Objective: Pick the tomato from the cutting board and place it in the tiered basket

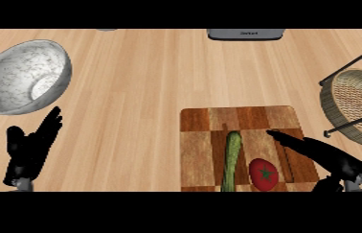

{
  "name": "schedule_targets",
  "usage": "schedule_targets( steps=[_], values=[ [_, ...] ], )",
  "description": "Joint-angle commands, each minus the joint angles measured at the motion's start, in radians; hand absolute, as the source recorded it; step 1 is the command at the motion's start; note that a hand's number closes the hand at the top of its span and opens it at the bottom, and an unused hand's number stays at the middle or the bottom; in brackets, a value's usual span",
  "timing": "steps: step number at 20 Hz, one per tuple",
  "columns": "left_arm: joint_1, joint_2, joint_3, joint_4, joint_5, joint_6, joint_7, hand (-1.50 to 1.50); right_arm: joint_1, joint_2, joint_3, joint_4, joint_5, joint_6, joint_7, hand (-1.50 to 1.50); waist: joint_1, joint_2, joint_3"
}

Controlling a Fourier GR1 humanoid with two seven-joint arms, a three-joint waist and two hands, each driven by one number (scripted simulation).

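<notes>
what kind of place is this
Most likely a kitchen counter set up for food prep: a wooden cutting board carries a tomato and a cucumber, a speckled bowl sits at the left, and a wicker tiered basket stands at the right edge.

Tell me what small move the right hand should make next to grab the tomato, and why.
Probably move the right hand left toward the tomato and lower it. Its straight fingers reach past the tomato, which lies untouched on the cutting board, with the cucumber close on its left.
</notes>
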State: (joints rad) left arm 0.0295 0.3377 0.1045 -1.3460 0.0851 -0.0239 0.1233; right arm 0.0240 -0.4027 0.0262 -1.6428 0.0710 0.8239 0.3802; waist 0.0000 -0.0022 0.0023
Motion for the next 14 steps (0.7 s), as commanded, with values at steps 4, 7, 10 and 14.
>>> schedule_targets(
  steps=[4, 7, 10, 14],
  values=[
    [0.019, -0.039, 0.018, -0.029, -0.036, -0.013, 0.022, 0.0, -0.007, 0.094, 0.032, 0.04, 0.111, -0.029, -0.049, -1.5, 0.001, 0.002, -0.002],
    [0.059, 0.015, 0.079, -0.038, 0.001, -0.102, -0.005, 0.0, -0.053, 0.073, -0.022, 0.078, 0.093, 0.004, -0.046, -1.5, 0.002, 0.002, -0.002],
    [0.023, -0.021, 0.064, -0.048, -0.033, -0.063, 0.034, 0.0, -0.039, 0.123, 0.02, 0.126, 0.169, -0.044, -0.092, -1.5, 0.002, 0.002, -0.002],
    [0.029, -0.014, 0.082, -0.038, -0.033, -0.076, 0.038, 0.0, -0.024, 0.182, 0.061, 0.083, 0.175, -0.059, -0.022, -1.5, 0.002, 0.002, -0.002]
  ],
)
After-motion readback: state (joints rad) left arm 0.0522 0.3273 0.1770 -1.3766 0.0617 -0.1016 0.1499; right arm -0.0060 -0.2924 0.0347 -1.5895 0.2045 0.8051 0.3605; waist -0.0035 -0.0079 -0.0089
